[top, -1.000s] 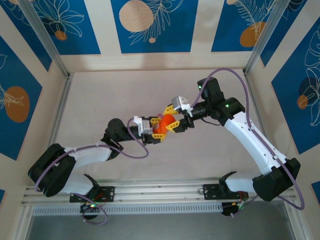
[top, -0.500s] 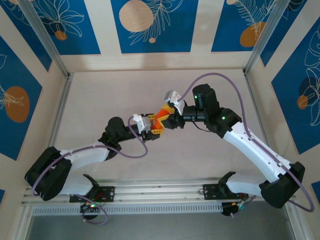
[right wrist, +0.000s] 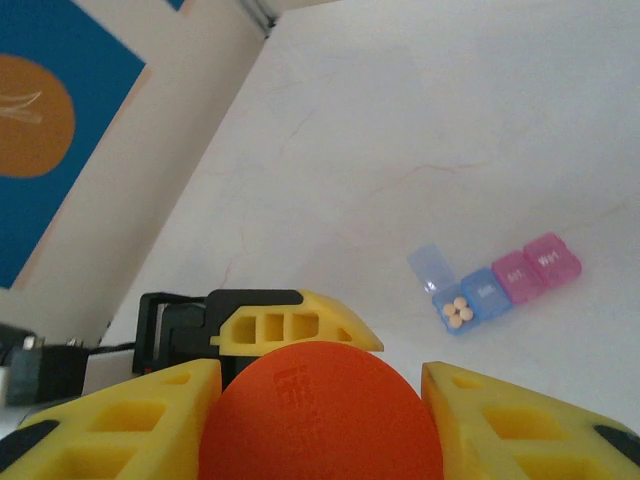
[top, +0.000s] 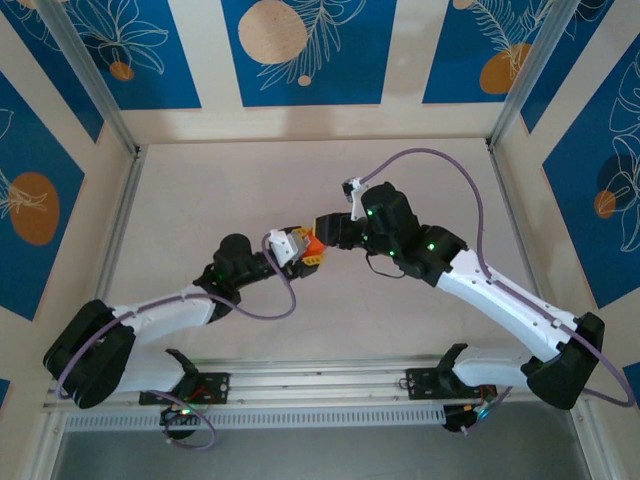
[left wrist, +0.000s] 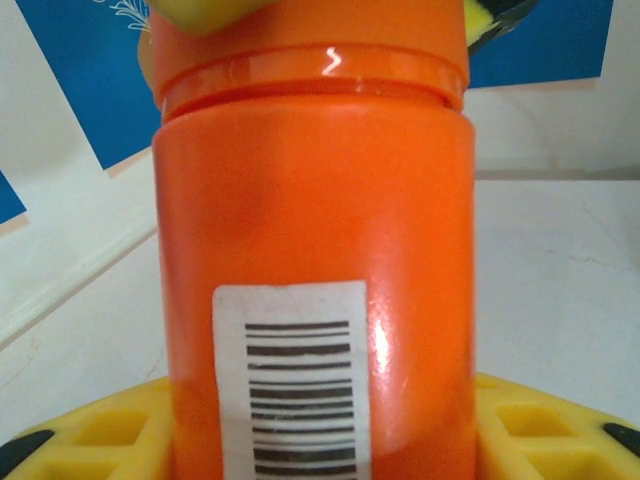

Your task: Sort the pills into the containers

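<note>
Both arms have moved slightly upward in the top view. Blue leaf-printed walls (top: 300, 50) ring the pale table (right wrist: 400, 130). The left gripper (top: 303, 252) is clamped on the orange bottle (left wrist: 315, 220), which bears a white barcode label (left wrist: 292, 380); the right gripper (right wrist: 322, 375) clasps its cap (right wrist: 320, 430). At 1 o'clock from the cap lie the containers (right wrist: 497, 283), blue lid open, pale pills (right wrist: 458, 312) inside; the lid lettering is unreadable.

Containers (right wrist: 510, 278) lying flat, blue lid open (pills (right wrist: 458, 312) inside)
</note>
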{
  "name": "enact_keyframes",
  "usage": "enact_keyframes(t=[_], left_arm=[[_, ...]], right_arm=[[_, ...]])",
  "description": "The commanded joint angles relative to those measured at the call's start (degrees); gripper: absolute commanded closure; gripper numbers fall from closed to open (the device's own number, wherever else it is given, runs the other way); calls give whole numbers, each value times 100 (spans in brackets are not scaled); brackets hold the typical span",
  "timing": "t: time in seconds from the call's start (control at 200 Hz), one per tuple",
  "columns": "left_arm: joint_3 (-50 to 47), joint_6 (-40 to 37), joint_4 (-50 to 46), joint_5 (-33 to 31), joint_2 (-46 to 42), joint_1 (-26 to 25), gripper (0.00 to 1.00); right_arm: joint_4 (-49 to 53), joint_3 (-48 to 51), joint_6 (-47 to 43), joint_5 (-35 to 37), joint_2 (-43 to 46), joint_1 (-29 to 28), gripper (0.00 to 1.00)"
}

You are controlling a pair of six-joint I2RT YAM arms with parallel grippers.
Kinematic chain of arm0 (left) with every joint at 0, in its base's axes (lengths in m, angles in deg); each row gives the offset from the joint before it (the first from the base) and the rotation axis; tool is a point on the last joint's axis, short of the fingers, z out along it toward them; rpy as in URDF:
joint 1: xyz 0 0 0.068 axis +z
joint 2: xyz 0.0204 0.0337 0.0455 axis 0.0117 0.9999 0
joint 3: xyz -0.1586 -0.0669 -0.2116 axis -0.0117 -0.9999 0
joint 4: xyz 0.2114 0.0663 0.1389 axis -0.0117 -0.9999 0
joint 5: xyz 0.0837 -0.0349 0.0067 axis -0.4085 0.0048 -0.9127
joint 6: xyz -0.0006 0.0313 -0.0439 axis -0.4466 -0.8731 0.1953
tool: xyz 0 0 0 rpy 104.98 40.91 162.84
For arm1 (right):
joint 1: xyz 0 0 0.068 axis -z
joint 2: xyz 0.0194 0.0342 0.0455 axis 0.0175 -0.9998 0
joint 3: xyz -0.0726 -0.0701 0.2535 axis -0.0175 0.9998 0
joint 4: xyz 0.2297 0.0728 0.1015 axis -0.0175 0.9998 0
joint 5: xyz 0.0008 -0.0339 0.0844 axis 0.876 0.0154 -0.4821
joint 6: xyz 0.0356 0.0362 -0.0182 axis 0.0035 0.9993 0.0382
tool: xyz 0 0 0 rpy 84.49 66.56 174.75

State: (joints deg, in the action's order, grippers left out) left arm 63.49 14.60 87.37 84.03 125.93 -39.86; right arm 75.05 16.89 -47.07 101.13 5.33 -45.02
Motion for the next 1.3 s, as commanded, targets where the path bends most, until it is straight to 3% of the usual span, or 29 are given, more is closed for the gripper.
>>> enact_keyframes(t=[0.0,0.22,0.32,0.365,0.59,0.81,0.93,1.11,1.296], left_arm=[[302,-403,627,150,-342,-164,100],[199,-522,592,31,-303,-243,100],[145,-535,621,31,-264,-256,100],[128,-531,644,21,-245,-260,100],[75,-505,770,17,-121,-253,100],[-30,-394,982,47,-105,-257,100],[-75,-314,1038,92,-171,-249,100],[-115,-102,1195,252,-224,-227,100],[-157,139,1354,514,-307,-185,100]], right_arm=[[560,-17,1085,1024,-74,-89,54],[985,-177,2571,1607,2,-192,45],[1104,-335,2704,1673,-11,-238,39],[1106,-393,2714,1713,-20,-270,34],[926,-513,2491,1560,-83,-320,29],[802,-778,1302,1446,103,-36,27],[632,-853,130,671,234,405,30],[359,-840,-2432,-1212,455,1047,31],[611,-680,-4829,-3971,766,1438,33]])
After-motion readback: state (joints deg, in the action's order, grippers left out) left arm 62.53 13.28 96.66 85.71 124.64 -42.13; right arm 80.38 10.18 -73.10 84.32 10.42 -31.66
